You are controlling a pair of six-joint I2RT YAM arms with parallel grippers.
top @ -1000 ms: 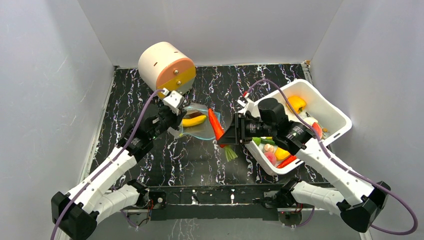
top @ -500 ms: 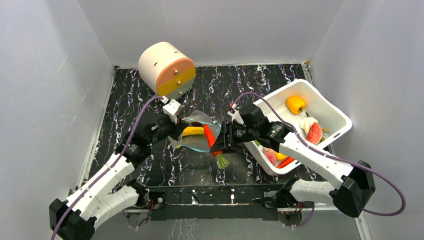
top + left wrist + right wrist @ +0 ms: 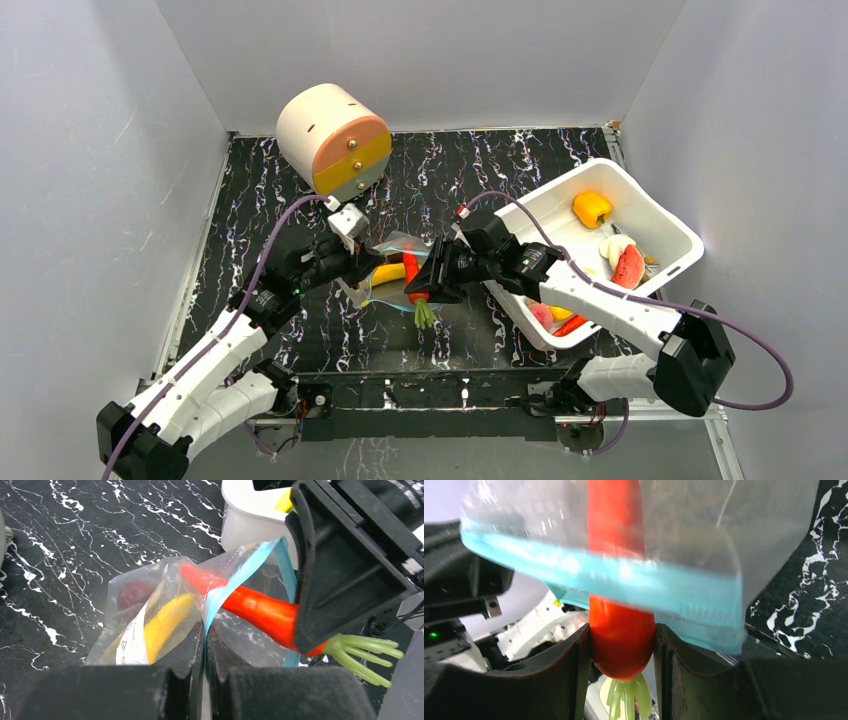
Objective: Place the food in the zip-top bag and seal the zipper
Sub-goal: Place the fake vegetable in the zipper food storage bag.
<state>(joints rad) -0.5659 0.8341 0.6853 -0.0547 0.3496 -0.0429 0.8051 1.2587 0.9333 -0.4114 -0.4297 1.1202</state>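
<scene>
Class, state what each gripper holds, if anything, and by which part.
The left gripper pinches the bag by its zipper. The right gripper holds the carrot near its leafy end, tip inside the bag.

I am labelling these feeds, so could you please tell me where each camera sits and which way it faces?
Top external: fixed above and behind, facing down at the table; both arms show, left tool and right tool both at the bag.
Left wrist: on the left arm, facing along its shut fingers, which pinch the zipper.
Right wrist: on the right arm, facing along its fingers gripping the carrot.
Shared: both wrist views show carrot and zipper.
</scene>
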